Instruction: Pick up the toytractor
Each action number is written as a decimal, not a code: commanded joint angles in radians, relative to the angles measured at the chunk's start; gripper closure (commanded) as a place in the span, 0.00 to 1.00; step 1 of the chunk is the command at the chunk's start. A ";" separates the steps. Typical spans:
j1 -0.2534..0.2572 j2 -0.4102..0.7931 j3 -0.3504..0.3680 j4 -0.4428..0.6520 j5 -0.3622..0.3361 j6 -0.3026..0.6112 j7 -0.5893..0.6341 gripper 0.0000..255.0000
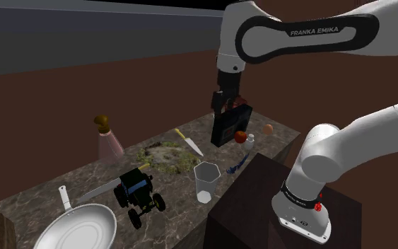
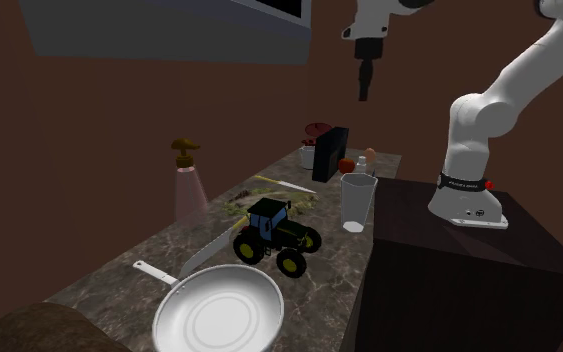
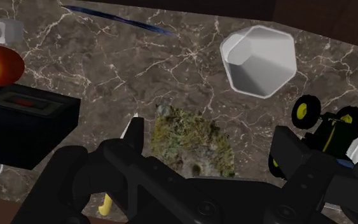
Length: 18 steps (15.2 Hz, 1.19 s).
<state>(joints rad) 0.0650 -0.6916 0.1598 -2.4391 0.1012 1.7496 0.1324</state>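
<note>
The toy tractor [image 1: 139, 192] is black and green with yellow wheel hubs. It stands upright on the dark marble counter [image 1: 183, 212], between a frying pan and a cup. In the second exterior view the tractor [image 2: 274, 235] sits mid-counter. My gripper [image 1: 227, 106] hangs high above the counter's far part, well away from the tractor and pointing down [image 2: 366, 80]. In the wrist view the gripper [image 3: 206, 159] is open with nothing between its fingers. A mossy patch [image 3: 193, 140] lies below it, and the tractor [image 3: 327, 127] sits off beside the right finger [image 3: 290, 154].
A white frying pan [image 1: 77, 228], a long knife [image 1: 98, 189], a translucent cup [image 1: 206, 181], a yellow-handled knife [image 1: 189, 141], a pink bottle [image 1: 108, 139], a black box [image 1: 231, 126], a red apple [image 1: 240, 136] and a blue pen [image 1: 236, 165] share the counter. The stand [image 1: 261, 205] abuts its edge.
</note>
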 commanded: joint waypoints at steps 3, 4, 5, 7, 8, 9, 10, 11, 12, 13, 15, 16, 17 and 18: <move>0.025 0.066 0.075 -0.034 0.030 0.125 0.065 0.00; 0.030 0.087 0.095 -0.039 0.036 0.155 0.081 0.00; 0.035 0.110 0.114 -0.042 0.040 0.186 0.098 0.00; 0.043 0.159 0.153 -0.043 0.045 0.248 0.132 0.00; 0.045 0.186 0.173 -0.042 0.046 0.279 0.150 0.00; 0.047 0.214 0.193 -0.039 0.045 0.309 0.169 0.00; 0.048 0.243 0.213 -0.035 0.042 0.339 0.188 0.00; 0.049 0.273 0.233 -0.030 0.037 0.369 0.208 0.00; 0.048 0.305 0.253 -0.023 0.029 0.398 0.230 0.00; 0.047 0.338 0.274 -0.015 0.019 0.427 0.252 0.00; 0.043 0.408 0.314 0.006 -0.009 0.481 0.302 0.00; 0.040 0.444 0.334 0.018 -0.029 0.507 0.330 0.00; 0.037 0.482 0.353 0.032 -0.051 0.532 0.360 0.00; 0.034 0.521 0.372 0.047 -0.078 0.555 0.391 0.00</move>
<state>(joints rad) 0.1068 -0.2218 0.5123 -2.4127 0.0540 2.2737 0.4916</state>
